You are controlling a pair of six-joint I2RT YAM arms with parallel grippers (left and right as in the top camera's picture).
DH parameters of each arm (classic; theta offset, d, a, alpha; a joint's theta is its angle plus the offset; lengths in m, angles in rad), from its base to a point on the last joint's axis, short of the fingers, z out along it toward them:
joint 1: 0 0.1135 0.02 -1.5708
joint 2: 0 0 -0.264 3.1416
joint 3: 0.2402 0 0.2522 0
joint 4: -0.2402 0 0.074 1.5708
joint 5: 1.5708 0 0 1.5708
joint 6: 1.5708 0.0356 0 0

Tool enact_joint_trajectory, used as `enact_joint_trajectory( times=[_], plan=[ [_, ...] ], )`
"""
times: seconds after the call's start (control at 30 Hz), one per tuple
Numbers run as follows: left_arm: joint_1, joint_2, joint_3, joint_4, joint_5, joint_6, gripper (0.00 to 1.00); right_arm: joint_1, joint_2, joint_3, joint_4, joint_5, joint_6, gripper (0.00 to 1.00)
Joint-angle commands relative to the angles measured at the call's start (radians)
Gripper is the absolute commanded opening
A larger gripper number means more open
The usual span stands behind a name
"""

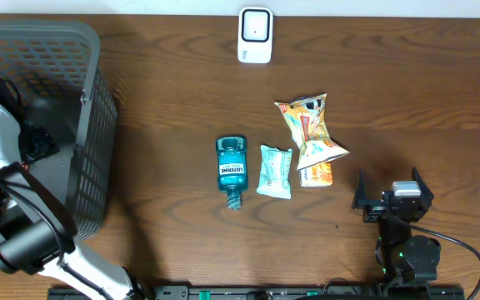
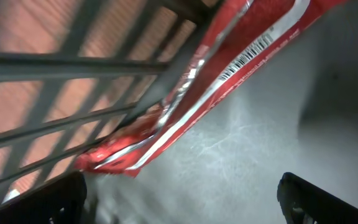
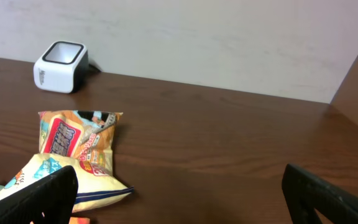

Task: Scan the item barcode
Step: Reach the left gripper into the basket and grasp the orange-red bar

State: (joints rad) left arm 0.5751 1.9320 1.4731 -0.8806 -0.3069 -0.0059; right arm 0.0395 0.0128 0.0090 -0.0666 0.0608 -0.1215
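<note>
In the left wrist view a red foil packet (image 2: 185, 93) lies on the grey basket floor against the slatted wall, its white barcode (image 2: 247, 56) facing up. My left gripper (image 2: 179, 193) is open just short of it, nothing between its fingers. From overhead, that left gripper (image 1: 38, 143) reaches down inside the grey basket (image 1: 90, 125) at the far left. The white scanner (image 1: 255, 35) stands at the table's back edge and also shows as the scanner (image 3: 59, 58) in the right wrist view. My right gripper (image 1: 392, 185) rests open and empty at the front right.
Mid-table lie a teal mouthwash bottle (image 1: 232, 167), a pale green packet (image 1: 274, 171), a yellow-orange snack bag (image 1: 307, 125) and a small orange packet (image 1: 317, 173). The snack bag (image 3: 73, 149) sits left of the right gripper (image 3: 179, 186). The basket's walls close in the left arm.
</note>
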Motion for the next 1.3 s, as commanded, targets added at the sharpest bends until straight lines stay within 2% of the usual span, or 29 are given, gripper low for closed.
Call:
enact_joint_trajectory(
  times=[0.0, 0.27, 0.93, 1.13, 1.17, 1.27],
  plan=[
    [0.005, 0.047, 0.002, 0.004, -0.019, 0.036, 0.98, -0.008, -0.002, -0.003, -0.001, 0.008, -0.01, 0.99],
    [0.005, 0.114, 0.002, 0.043, -0.019, 0.04, 0.98, -0.008, -0.002, -0.003, -0.001, 0.008, -0.01, 0.99],
    [0.005, 0.124, 0.002, 0.196, -0.015, 0.039, 0.98, -0.008, -0.002, -0.003, -0.001, 0.008, -0.01, 0.99],
    [0.016, 0.152, 0.002, 0.208, 0.065, 0.039, 0.99, -0.008, -0.002, -0.003, -0.001, 0.008, -0.01, 0.99],
    [0.019, 0.16, 0.002, 0.204, 0.085, 0.039, 0.92, -0.008, -0.002, -0.003, -0.001, 0.008, -0.01, 0.99],
    [0.029, 0.183, 0.002, 0.182, 0.156, 0.038, 0.48, -0.008, -0.002, -0.003, -0.001, 0.008, -0.01, 0.99]
  ],
)
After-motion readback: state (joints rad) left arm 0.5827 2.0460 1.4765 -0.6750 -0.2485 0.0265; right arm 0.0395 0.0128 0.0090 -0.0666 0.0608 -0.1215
